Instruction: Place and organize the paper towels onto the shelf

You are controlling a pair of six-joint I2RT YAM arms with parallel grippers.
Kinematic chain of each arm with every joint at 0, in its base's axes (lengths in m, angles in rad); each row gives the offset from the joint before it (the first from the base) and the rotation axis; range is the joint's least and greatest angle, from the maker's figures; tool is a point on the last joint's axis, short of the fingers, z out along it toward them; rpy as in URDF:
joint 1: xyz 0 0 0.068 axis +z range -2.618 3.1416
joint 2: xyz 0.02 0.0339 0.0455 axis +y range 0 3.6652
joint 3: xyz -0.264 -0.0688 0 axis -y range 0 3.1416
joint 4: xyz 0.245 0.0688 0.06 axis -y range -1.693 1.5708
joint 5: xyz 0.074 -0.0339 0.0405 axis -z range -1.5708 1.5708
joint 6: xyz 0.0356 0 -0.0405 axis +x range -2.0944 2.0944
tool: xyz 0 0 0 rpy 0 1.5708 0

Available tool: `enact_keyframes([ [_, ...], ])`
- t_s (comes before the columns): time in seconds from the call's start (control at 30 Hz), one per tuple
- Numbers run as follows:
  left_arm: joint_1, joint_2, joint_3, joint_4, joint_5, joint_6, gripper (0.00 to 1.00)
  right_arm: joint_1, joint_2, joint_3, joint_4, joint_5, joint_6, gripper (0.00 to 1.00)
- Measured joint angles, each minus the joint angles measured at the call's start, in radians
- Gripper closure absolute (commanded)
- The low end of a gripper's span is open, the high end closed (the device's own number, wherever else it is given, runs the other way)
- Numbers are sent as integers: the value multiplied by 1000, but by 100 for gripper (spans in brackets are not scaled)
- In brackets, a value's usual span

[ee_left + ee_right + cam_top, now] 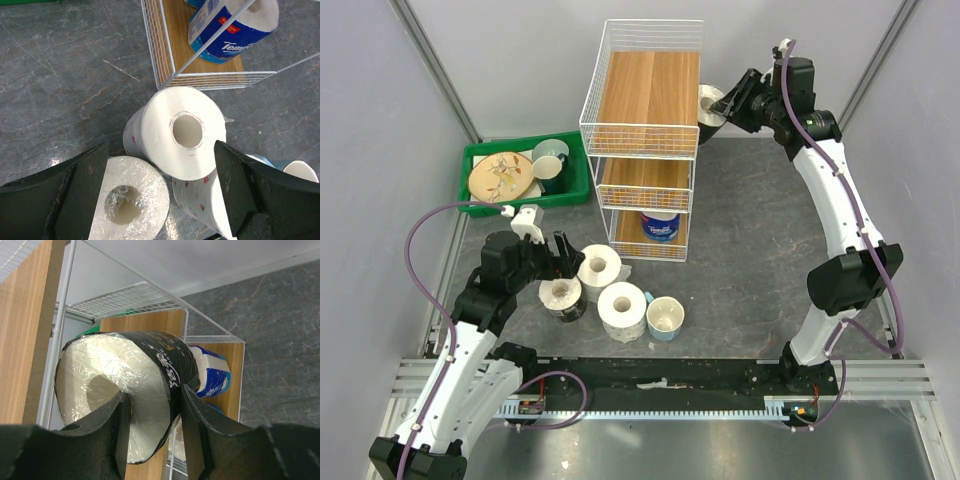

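Note:
The shelf (590, 105) is a white wire rack with wooden boards at the back centre. A blue-wrapped roll (660, 225) stands on its bottom tier and also shows in the left wrist view (232, 27). My right gripper (728, 102) is shut on a dark-wrapped roll (165, 360), one finger in its core, held beside the top tier's right edge. My left gripper (160, 192) is open above three rolls on the table: a patterned roll (182, 131), a dark-wrapped roll (131, 202) and a second patterned roll (200, 200). They touch each other.
A pale blue cup (665, 316) stands right of the three rolls. A green tray (480, 155) with dishes sits left of the shelf. Grey walls close in the table on three sides.

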Motion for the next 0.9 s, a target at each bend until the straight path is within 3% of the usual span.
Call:
enact_keyframes([
  [0.9,0,0,0,0,0,0,6,71,38,50,-47,-58,-48,51],
])
